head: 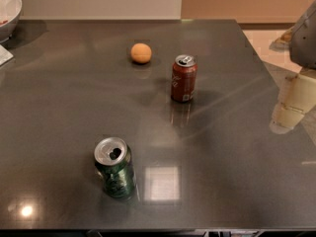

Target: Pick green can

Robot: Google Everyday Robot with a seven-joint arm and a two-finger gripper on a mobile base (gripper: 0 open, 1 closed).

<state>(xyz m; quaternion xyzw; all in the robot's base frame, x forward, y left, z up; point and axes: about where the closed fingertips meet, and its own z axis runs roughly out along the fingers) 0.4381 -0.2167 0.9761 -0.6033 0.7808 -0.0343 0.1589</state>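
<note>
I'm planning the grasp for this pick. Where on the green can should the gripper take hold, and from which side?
Grip the green can around the middle of its round wall. It stands upright at the table's near left, so coming in from its right side, where the gripper hangs at the table's edge, probably suits; the cola can stands farther back, clear of that path.

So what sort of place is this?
Likely a kitchen or break-room counter: glossy dark grey countertop, white bowl at its corner, dark green metal can and red-brown cola can. The gripper sits at the right edge.
</note>
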